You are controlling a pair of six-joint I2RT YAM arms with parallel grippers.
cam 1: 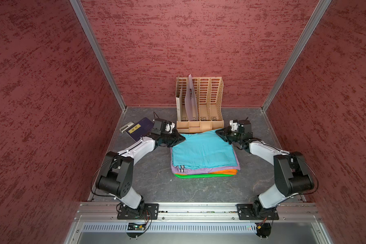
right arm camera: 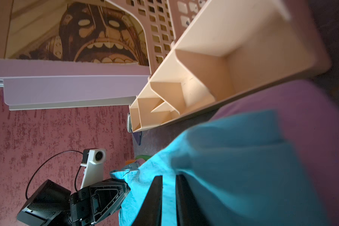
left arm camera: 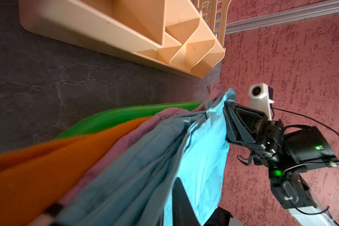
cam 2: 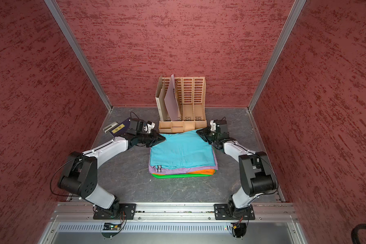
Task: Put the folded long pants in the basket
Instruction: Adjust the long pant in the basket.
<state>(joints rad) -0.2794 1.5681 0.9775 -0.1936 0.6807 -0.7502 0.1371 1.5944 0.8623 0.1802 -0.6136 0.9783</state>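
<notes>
Folded long pants (cam 1: 209,169) sit stacked in the green basket (cam 1: 199,176). The left gripper (cam 1: 182,138) and right gripper (cam 1: 217,132) each pinch a far corner of the top turquoise pair (cam 1: 203,151) (final placing, apparently). Next: let go, lift clear.

turquoise pants (cam 1: 203,150): plain bright turquoise, centre of the frame
waistband (cam 1: 181,168): black and white stripes, lower left edge of the stack
lilac pants (cam 1: 190,170): pale purple
orange pants (cam 1: 226,171): bright orange
basket (cam 1: 199,176): bright green
file organizer (cam 1: 216,99): beige, slotted
folder (cam 1: 191,99): pale lilac-grey
printed card (right arm camera: 98,35): brown and cream drawn face
booklet (cam 1: 142,126): dark blue-purple, yellow label with dark print
counter (cam 1: 156,186): dark grey, pale marble-like veins
walls (cam 1: 199,42): dull red, darker red streaky flecks
left tool (cam 1: 183,138): black
right tool (cam 1: 217,132): black
arm shells (cam 1: 140,147): white, black joints
</notes>
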